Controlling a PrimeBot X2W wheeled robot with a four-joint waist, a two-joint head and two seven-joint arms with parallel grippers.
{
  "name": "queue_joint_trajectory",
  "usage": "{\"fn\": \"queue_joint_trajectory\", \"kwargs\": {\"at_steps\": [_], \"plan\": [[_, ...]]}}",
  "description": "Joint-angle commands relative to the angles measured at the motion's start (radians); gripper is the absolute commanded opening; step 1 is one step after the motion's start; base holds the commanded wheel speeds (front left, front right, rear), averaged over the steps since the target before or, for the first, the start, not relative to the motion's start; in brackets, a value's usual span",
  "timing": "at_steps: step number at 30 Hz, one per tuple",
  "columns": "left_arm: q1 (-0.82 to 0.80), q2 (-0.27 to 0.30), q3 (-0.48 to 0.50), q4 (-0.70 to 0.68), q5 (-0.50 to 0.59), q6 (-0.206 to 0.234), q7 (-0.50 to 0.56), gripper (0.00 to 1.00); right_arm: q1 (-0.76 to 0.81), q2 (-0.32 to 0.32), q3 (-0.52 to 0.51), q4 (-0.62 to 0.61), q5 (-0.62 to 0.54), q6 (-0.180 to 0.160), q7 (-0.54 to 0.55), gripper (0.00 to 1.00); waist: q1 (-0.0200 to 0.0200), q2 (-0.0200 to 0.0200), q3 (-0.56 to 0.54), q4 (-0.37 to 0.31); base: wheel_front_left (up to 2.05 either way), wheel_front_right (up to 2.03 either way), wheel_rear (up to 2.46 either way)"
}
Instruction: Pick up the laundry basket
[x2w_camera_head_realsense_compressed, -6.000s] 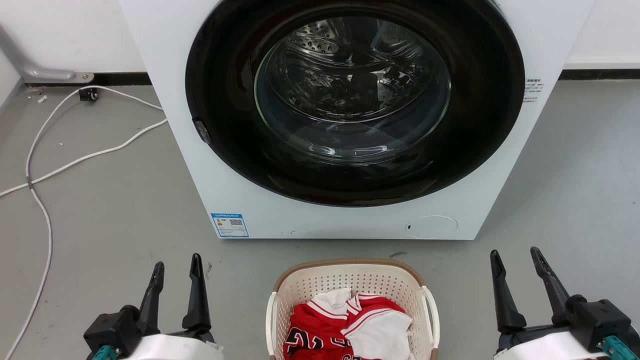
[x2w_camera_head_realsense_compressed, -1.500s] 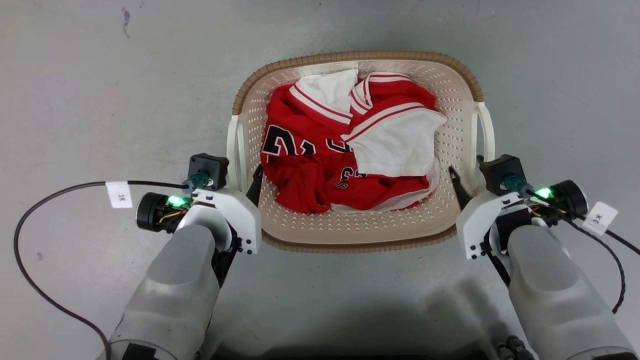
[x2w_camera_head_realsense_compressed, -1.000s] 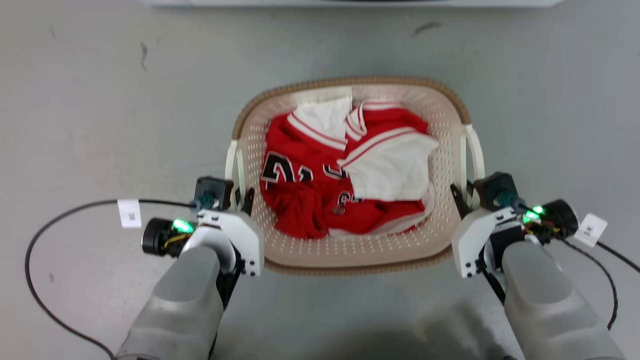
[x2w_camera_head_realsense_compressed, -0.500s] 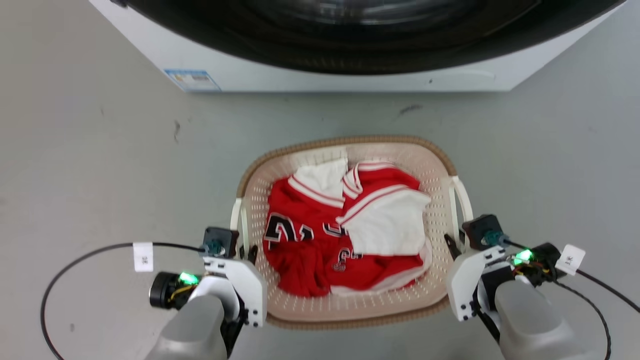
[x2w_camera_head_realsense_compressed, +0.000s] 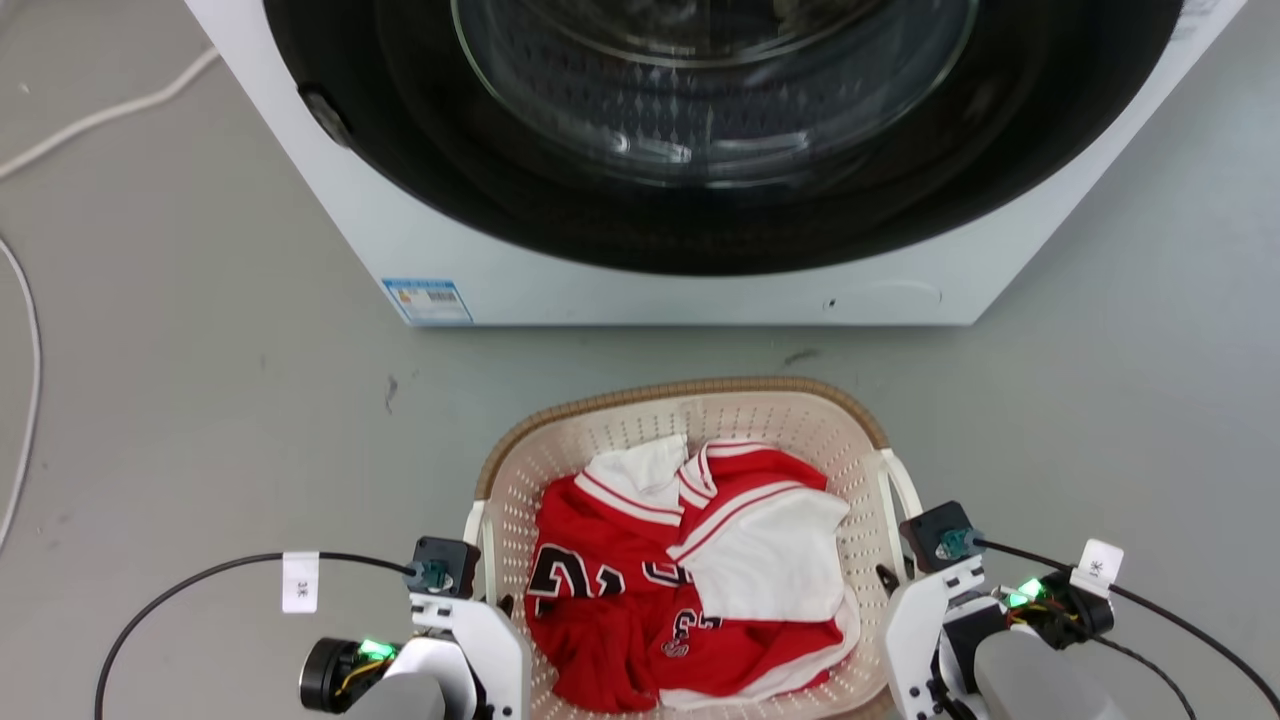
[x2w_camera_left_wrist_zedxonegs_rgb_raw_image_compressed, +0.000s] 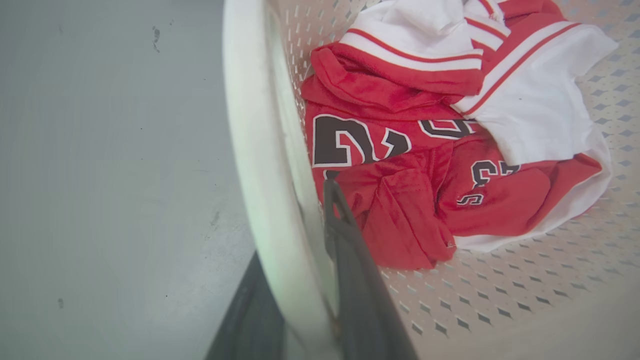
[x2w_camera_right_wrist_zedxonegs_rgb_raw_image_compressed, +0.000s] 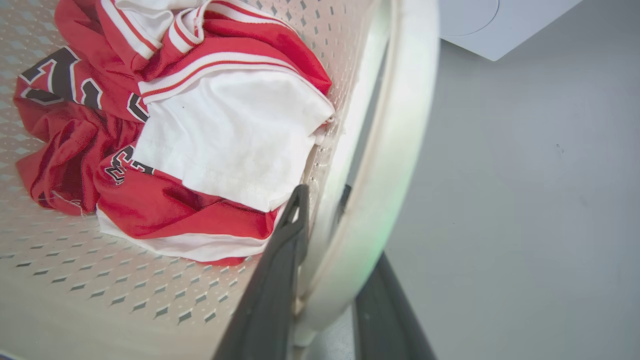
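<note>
The laundry basket shows low in the head view, straight in front of a white washing machine. A strip of grey floor lies between the machine's base and the basket's far brown rim. Whether the basket rests on that floor or hangs above it cannot be told. The machine's round, dark-rimmed glass door faces the basket, and a blue-edged label sits at its lower left corner.

The left gripper has its jaws clamped across the basket's left side. One dark finger is inside the perforated wall and the other outside the white left handle. The right gripper grips the opposite side in the same way, its jaws closed over the wall and the white right handle.

Inside the basket lies a crumpled red jersey with black numerals, and a white garment rests over its right part. In the left wrist view the inner finger stands just beside a fold of the jersey. In the right wrist view the inner finger's tip is close to the white garment's lower edge.

A white cord trails over the floor at the far left. A black cable carrying a white tag arcs out from the left wrist.
</note>
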Motion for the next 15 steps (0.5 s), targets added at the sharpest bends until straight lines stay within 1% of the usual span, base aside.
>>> {"fn": "queue_joint_trajectory", "kwargs": {"at_steps": [1,15], "plan": [[0.013,0.000,-0.010,-0.004,0.004,-0.004,0.002,0.00,0.007,-0.001,0.010,-0.005,0.001,0.000,-0.002,0.00,0.0002,0.0000,-0.032,-0.001,0.00,0.00,0.00],[0.118,0.008,-0.079,-0.004,-0.089,-0.004,0.054,0.00,0.109,-0.001,0.121,0.003,0.112,0.000,0.056,0.00,0.0002,0.0000,-0.203,-0.001,0.00,0.00,0.00]]}}
